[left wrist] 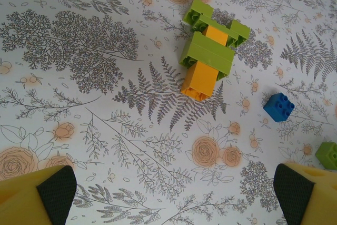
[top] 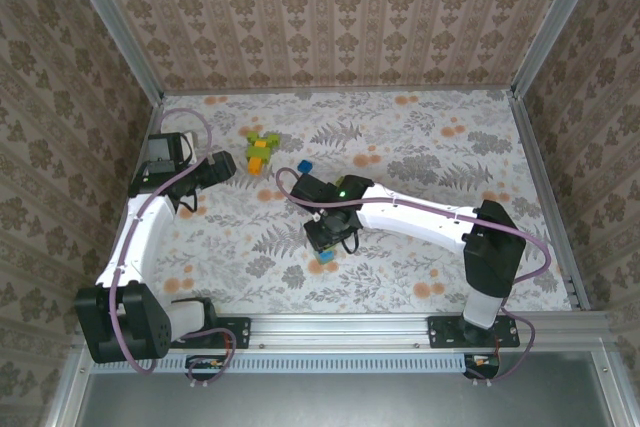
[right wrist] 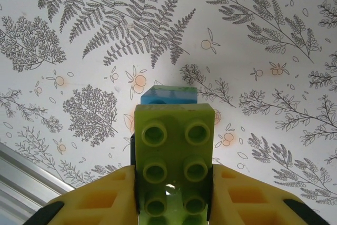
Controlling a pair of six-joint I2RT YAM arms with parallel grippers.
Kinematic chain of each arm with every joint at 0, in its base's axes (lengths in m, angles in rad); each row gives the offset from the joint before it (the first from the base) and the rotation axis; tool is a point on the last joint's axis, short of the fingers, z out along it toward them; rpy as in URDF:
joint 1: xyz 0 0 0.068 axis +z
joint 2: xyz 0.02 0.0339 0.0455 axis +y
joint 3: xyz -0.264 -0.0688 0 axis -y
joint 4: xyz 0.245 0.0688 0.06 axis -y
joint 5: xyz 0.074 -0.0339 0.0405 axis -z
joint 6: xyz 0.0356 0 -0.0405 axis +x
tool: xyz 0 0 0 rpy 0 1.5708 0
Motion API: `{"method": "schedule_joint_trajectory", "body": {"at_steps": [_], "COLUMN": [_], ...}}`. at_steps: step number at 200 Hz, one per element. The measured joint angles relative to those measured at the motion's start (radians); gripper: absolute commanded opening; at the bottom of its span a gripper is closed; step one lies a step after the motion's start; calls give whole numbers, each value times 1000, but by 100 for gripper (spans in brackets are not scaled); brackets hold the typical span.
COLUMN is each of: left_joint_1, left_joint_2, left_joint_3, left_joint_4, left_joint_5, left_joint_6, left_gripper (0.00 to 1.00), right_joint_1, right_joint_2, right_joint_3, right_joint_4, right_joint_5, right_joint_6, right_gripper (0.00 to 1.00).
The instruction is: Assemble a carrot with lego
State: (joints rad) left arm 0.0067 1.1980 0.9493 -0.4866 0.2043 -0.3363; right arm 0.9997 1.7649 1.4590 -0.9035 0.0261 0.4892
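A partly built lego piece [left wrist: 208, 51] of light green and orange bricks lies on the floral table top, in the top view [top: 260, 152] at the back left. My left gripper [left wrist: 174, 198] hovers just short of it, open and with nothing in it; in the top view the left gripper [top: 228, 167] points at the piece. My right gripper [right wrist: 174, 183] is shut on a light green brick [right wrist: 174, 151], studs facing the camera. A blue brick [right wrist: 169, 94] shows at this brick's far end. From above, the right gripper [top: 325, 232] is at mid-table with that blue brick [top: 326, 257] just below it.
A loose blue brick [left wrist: 279, 107] lies right of the built piece, also seen from above [top: 303, 167]. Another light green brick [left wrist: 329, 155] sits at the right edge of the left wrist view. Patterned walls enclose the table, and a metal rail [top: 340, 325] runs along its near edge.
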Motion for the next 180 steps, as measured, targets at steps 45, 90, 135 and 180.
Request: {"method": "schedule_joint_trajectory", "body": {"at_steps": [45, 90, 135, 180], "left_joint_1": [0, 0, 0, 0], "left_joint_2": [0, 0, 0, 0], "left_joint_3": [0, 0, 0, 0], "left_joint_4": [0, 0, 0, 0], "left_joint_5": [0, 0, 0, 0], "left_joint_6": [0, 0, 0, 0], "left_gripper": [100, 100, 100, 100], "right_joint_1": [0, 7, 13, 21], "right_joint_2": [4, 15, 37, 56], "right_joint_3": [7, 19, 49, 72], "right_joint_4": [-21, -25, -41, -63], "right_joint_5": [-9, -9, -12, -2], "right_joint_6": [3, 9, 18, 34], "right_gripper": [32, 32, 32, 32]}}
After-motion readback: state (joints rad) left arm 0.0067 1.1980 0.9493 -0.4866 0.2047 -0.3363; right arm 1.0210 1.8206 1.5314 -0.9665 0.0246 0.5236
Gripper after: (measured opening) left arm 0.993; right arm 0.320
